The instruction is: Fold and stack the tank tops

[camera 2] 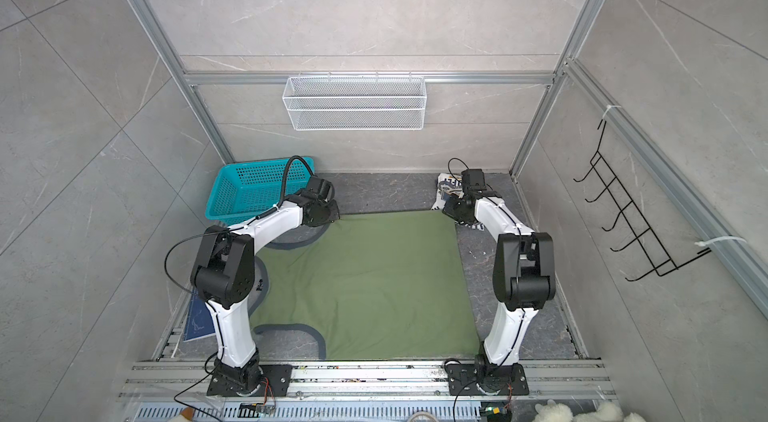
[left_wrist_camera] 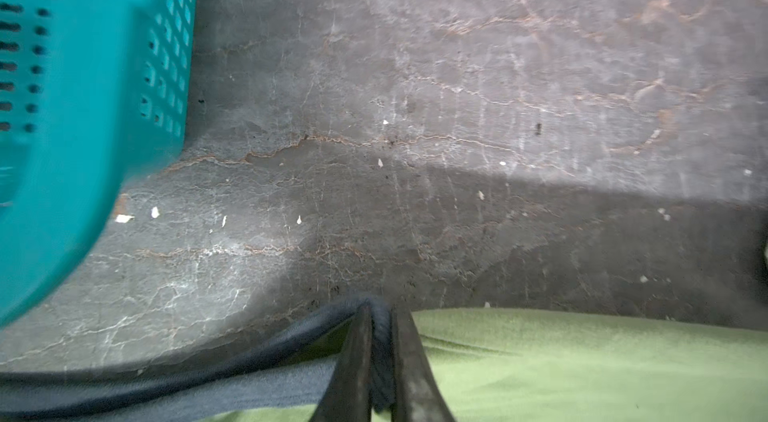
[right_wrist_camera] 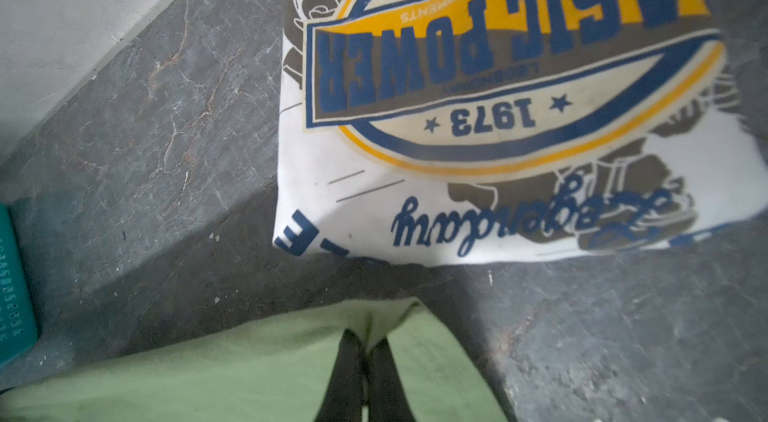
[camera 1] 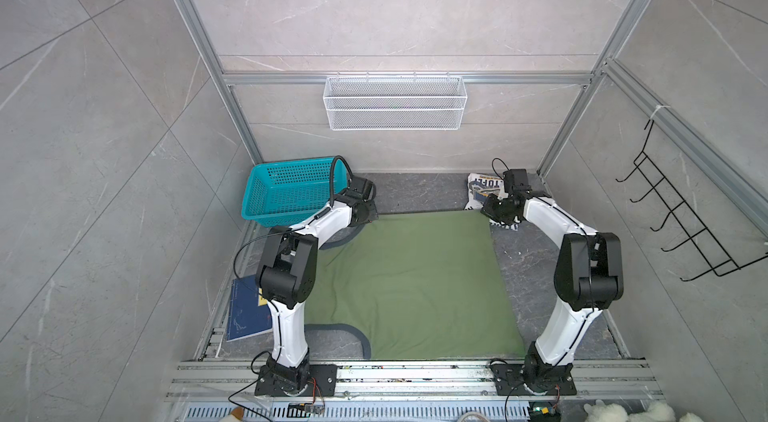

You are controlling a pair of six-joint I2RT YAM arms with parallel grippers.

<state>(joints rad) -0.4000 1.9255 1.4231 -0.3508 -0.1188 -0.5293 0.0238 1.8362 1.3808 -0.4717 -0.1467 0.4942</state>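
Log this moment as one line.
left pincer: shut on green tank top, grey trim | right pincer: shut on its corner | white tank top: folded, back right

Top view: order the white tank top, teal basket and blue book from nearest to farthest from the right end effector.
1. white tank top: far right corner, just beside the right end effector.
2. teal basket: far left corner.
3. blue book: near left edge, beside the left arm.
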